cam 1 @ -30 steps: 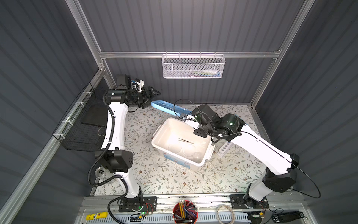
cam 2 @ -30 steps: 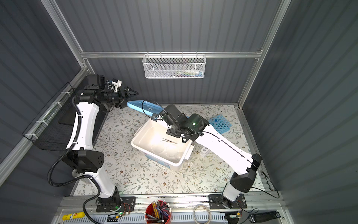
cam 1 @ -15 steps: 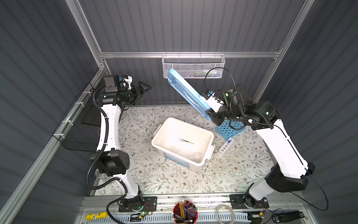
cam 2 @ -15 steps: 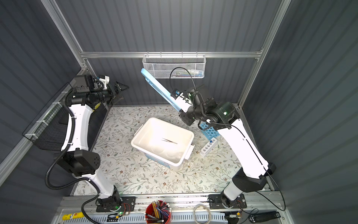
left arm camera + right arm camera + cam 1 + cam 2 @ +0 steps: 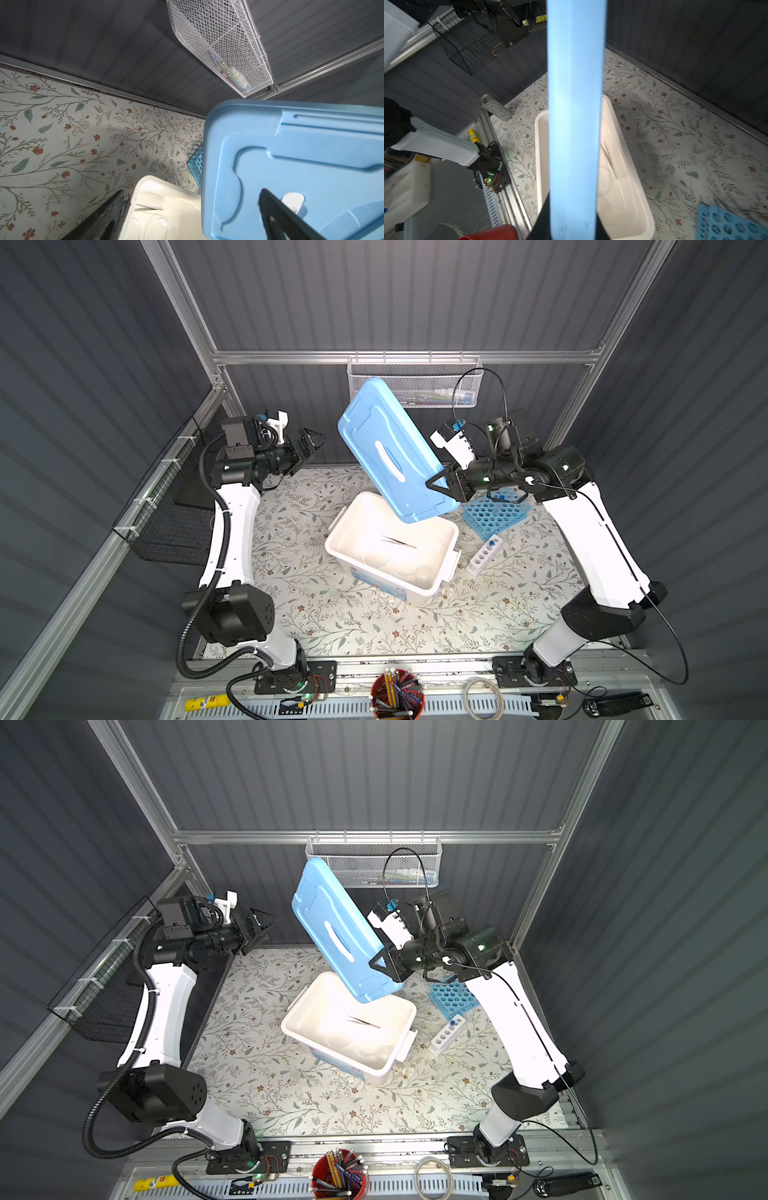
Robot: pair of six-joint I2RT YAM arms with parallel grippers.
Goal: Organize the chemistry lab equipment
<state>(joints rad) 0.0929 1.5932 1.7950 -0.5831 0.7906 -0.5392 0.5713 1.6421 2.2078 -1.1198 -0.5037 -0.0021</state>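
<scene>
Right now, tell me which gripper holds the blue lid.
The right gripper: it is shut on the blue lid's edge, holding it tilted above the white bin. The left gripper stands open, apart from it.

One white bin [image 5: 374, 591]. Inside it, one pair of tweezers [image 5: 399, 541] and at least two round glass dishes [image 5: 156, 227]. Above it, one blue lid [image 5: 390, 448]. Beside it, one blue rack [image 5: 494, 516] and one white rack [image 5: 481, 559] holding one blue-capped tube [image 5: 491, 543].
</scene>
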